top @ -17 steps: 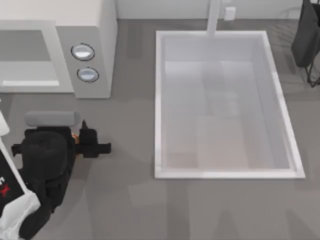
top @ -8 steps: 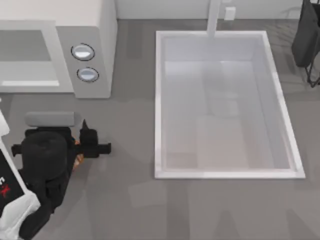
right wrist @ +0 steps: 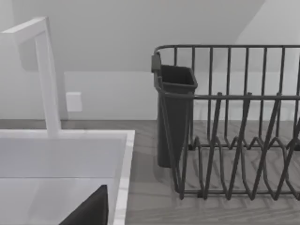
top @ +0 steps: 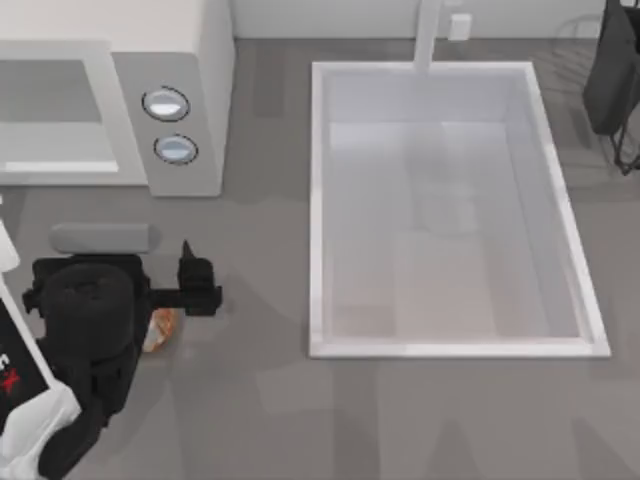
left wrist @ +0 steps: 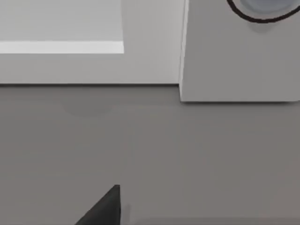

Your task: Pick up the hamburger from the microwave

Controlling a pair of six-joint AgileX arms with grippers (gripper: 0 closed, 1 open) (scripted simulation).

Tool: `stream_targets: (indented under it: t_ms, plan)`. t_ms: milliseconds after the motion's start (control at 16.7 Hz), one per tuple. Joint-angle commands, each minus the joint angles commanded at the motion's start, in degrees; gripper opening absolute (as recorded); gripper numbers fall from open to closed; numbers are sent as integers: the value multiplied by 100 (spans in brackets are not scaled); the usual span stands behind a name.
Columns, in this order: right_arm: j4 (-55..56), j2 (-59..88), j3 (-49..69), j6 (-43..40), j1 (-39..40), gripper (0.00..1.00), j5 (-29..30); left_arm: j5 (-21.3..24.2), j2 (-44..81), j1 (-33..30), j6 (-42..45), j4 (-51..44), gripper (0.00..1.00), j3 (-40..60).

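The hamburger (top: 160, 328) lies on the grey bench (top: 260, 400), near and left of the sink (top: 320, 200), partly under the left end effector (top: 185, 285), whose grip I cannot tell. The microwave (top: 190, 60) stands far left. The right arm is parked at the far right.
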Motion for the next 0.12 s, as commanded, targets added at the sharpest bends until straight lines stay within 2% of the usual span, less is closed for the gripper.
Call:
stream_targets:
  t_ms: [120]
  plan:
    - [0,0,0,0,0,100,0,0,0,0,0,0,100,0]
